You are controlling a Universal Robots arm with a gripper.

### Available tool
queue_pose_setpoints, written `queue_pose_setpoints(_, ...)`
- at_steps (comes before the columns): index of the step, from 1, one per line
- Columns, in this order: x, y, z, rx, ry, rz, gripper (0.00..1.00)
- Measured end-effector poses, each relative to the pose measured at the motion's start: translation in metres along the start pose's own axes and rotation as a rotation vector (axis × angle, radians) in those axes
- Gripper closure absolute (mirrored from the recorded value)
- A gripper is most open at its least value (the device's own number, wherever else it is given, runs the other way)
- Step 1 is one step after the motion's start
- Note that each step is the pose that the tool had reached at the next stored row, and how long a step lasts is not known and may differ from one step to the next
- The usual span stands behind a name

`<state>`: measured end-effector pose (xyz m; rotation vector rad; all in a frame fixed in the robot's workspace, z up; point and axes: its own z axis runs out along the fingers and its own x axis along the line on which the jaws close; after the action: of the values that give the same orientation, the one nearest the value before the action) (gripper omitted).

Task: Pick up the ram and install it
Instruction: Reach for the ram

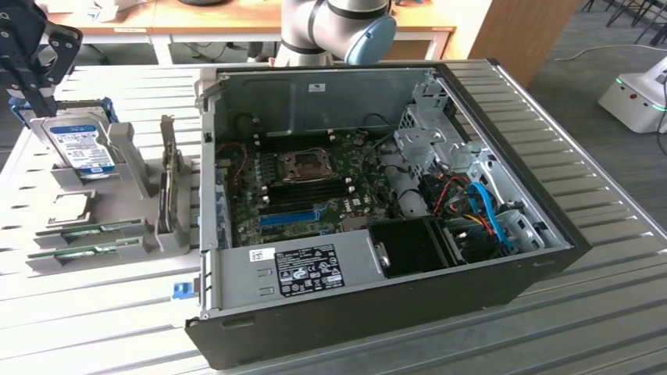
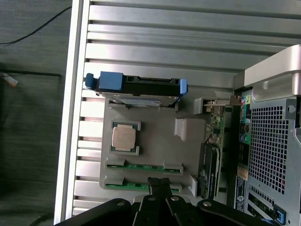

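Two green ram sticks lie in slots of a grey holder [image 1: 125, 168] on the exterior view's left: one [image 1: 92, 232] nearer the holder's middle, the other [image 1: 89, 251] at its near edge. The wrist view shows the same pair, one stick [image 2: 143, 166] and the other [image 2: 134, 186] partly behind my fingertips. My gripper [image 1: 40, 95] hangs high above the holder's near part, on the ram sticks' side, well apart from both sticks. Its jaws meet tip to tip [image 2: 159, 182], shut with nothing between them. The long black memory slots [image 1: 312, 190] sit on the motherboard inside the open case.
The holder also carries an upright hard drive [image 1: 81, 148] with blue rails, a processor [image 2: 124, 137] and an upright expansion card [image 1: 167, 187]. The open black computer case [image 1: 542, 266] fills the middle, with a blue slot [image 1: 287, 217] and cables [image 1: 485, 207] inside. All rests on a slatted metal table [image 1: 94, 320].
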<state>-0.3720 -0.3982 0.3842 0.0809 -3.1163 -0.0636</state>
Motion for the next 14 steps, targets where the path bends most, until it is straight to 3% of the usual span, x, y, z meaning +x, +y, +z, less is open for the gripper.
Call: queue_pose_setpoints(14,0.0019,-0.0021,-0.0001,0.0001,0.0002,0.0,0.89)
